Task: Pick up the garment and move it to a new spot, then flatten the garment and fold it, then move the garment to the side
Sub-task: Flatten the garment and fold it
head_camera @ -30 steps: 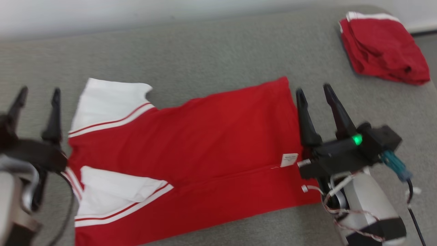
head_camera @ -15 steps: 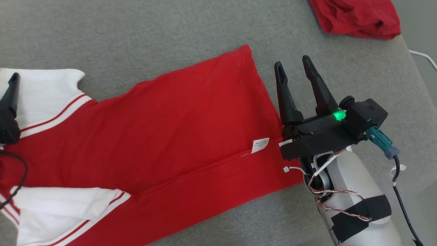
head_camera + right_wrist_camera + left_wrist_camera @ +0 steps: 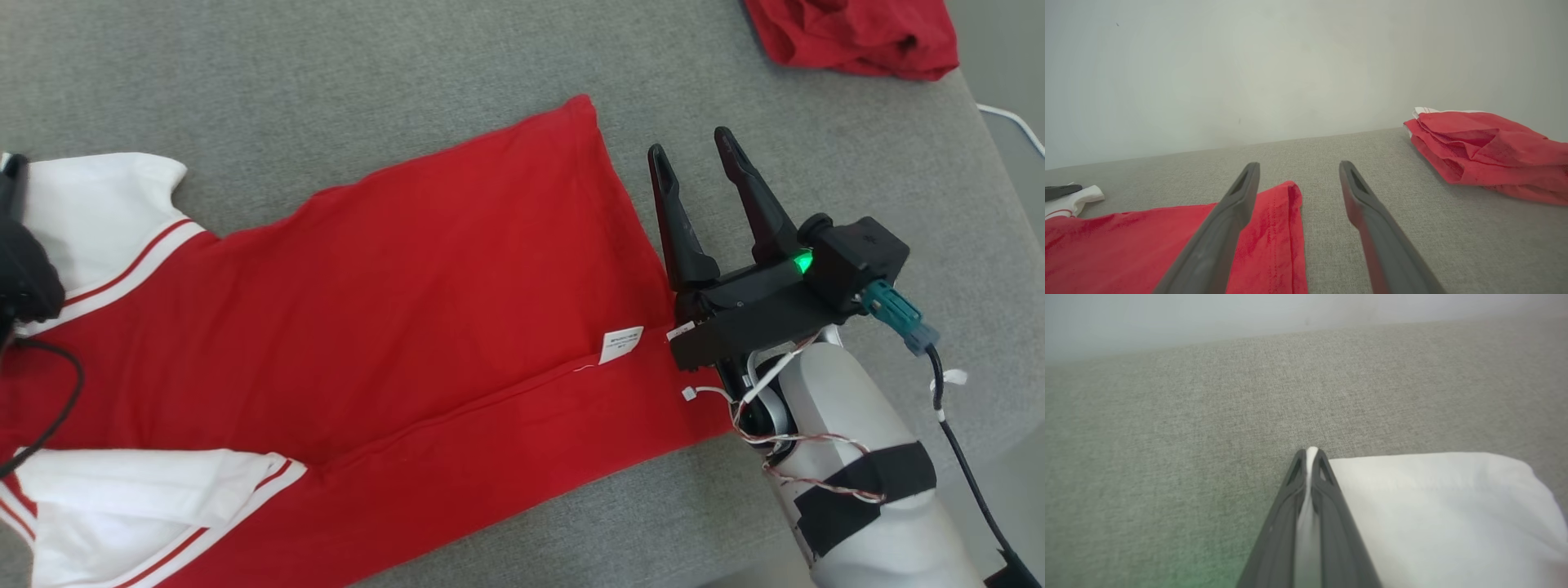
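Lying flat, the jersey (image 3: 424, 310) is clamped by its sleeve (image 3: 1433, 506) in the left end effector (image 3: 1311, 451); the right end effector (image 3: 690, 143) is held apart.

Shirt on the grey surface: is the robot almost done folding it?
Not nearly. The red-and-white shirt lies flat on the grey surface with its near side folded in, so flattening looks done. Now the left gripper is shut on a white sleeve, and the right gripper is open at the hem. The rest of the folding and moving it aside are left.
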You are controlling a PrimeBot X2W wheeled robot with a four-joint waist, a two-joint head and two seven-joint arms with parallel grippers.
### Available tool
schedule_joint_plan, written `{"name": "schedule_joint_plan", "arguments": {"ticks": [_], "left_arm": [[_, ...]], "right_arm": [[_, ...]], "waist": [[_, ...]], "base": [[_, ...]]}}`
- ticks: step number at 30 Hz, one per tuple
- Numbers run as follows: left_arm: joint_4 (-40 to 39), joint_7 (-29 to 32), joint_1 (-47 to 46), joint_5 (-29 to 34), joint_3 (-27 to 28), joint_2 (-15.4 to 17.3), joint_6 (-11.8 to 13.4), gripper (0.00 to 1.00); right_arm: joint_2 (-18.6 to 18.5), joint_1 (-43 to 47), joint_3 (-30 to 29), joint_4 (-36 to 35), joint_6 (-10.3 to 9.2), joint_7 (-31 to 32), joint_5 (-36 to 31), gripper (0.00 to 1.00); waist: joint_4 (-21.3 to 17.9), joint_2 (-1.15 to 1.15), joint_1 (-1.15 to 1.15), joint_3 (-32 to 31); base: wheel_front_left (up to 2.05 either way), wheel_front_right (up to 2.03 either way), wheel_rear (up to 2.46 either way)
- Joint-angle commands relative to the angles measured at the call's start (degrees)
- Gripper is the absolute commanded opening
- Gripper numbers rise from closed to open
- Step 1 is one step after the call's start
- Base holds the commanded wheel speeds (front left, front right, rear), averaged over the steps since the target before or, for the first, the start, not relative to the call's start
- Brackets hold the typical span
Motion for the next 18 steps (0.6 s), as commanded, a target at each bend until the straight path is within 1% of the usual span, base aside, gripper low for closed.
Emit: {"name": "schedule_joint_plan", "arguments": {"ticks": [1,4,7,11,14,18], "left_arm": [[0.0,-0.6,0.2,-0.3,-0.8,-0.3,0.1,0.0],[-1.4,-3.4,-0.4,-0.9,-1.8,-0.7,0.1,0.0],[-3.0,-6.2,-0.5,-1.3,-3.0,-1.1,0.1,0.0],[-5.3,-9.4,0.0,-1.5,-4.4,-1.7,0.1,0.0],[-6.9,-11.0,0.4,-1.4,-5.5,-2.2,0.1,0.0],[-8.2,-12.1,0.4,-0.9,-7.0,-3.0,0.1,0.0]], "right_arm": [[-0.5,-0.9,0.4,1.2,-0.16,0.0,-0.2,1.0],[-1.9,-3.4,2.0,6.5,-0.16,0.0,0.9,1.0],[-3.1,-7.3,5.0,13.8,-0.16,0.7,3.0,1.0],[-4.0,-12.8,7.7,21.0,-0.16,5.4,7.3,1.0],[-4.7,-16.6,9.0,25.0,-0.16,8.9,10.3,1.0],[-4.8,-20.3,10.6,29.1,-0.16,12.6,13.7,1.0]], "waist": [[0.9,-0.01,0.0,-0.8],[2.4,-0.01,0.0,-1.8],[3.7,-0.01,0.0,-2.8],[5.3,-0.01,0.0,-3.3],[6.6,-0.01,0.0,-3.3],[7.9,-0.01,0.0,-3.1]], "base": [[0.0,0.0,0.0],[0.0,0.0,0.0],[0.0,0.0,0.0],[0.0,0.0,0.0],[0.0,0.0,0.0],[0.0,0.0,0.0]]}}
